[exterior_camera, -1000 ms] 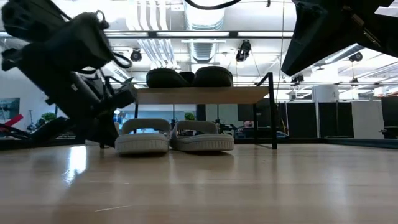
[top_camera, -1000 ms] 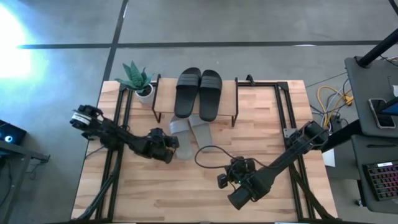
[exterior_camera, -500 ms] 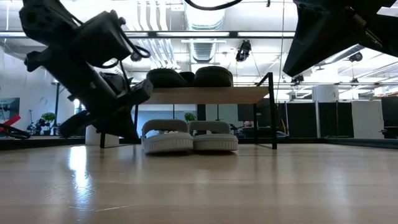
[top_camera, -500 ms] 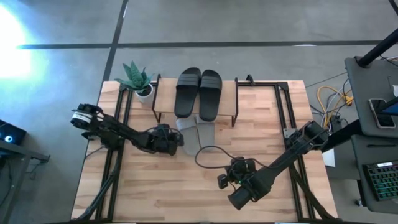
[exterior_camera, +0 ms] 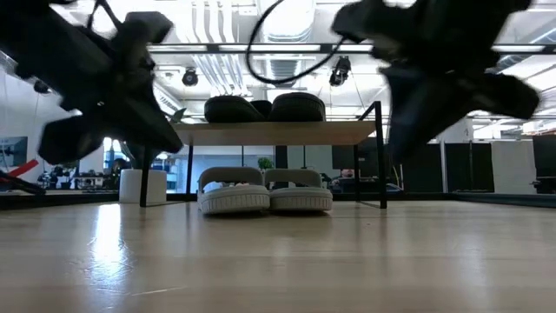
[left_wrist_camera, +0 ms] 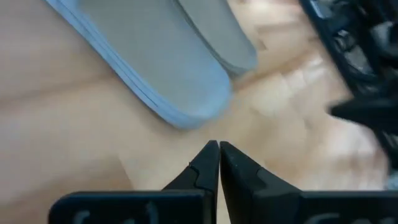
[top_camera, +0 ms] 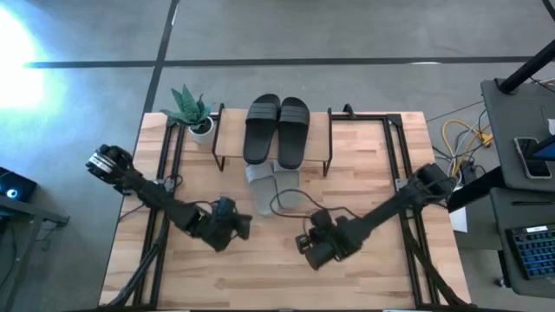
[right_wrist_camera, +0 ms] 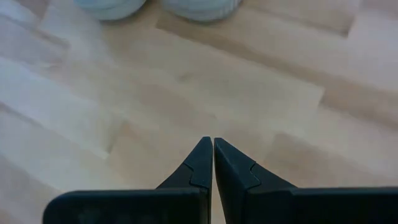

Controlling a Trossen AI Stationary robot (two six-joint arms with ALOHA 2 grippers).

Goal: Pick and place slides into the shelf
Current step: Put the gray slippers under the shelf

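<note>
Two matte black slides [top_camera: 277,130] lie side by side on the shelf's wooden top board [exterior_camera: 278,132]. The light grey pair [top_camera: 273,184] stands soles down on the table under that board, heels sticking out toward the near edge [exterior_camera: 265,193]. My left gripper [top_camera: 245,228] is shut and hovers near-left of the grey heels [left_wrist_camera: 180,74], clear of them. My right gripper [top_camera: 303,250] is also shut, near-right of the pair, above bare wood [right_wrist_camera: 212,144]. The grey heels show at the far edge of its wrist view [right_wrist_camera: 202,7].
A potted plant [top_camera: 192,111] stands left of the shelf. A black cable loop [top_camera: 290,206] hangs in the air in front of the grey slides. Black frame rails [top_camera: 169,165] [top_camera: 395,156] run along both sides. Bare wood stretches toward the near edge.
My left gripper moved toward the far edge against the left grey slide, sliding it right and in beside its mate under the shelf, then drew back toward the near edge. My right gripper moved down, toward the table.
</note>
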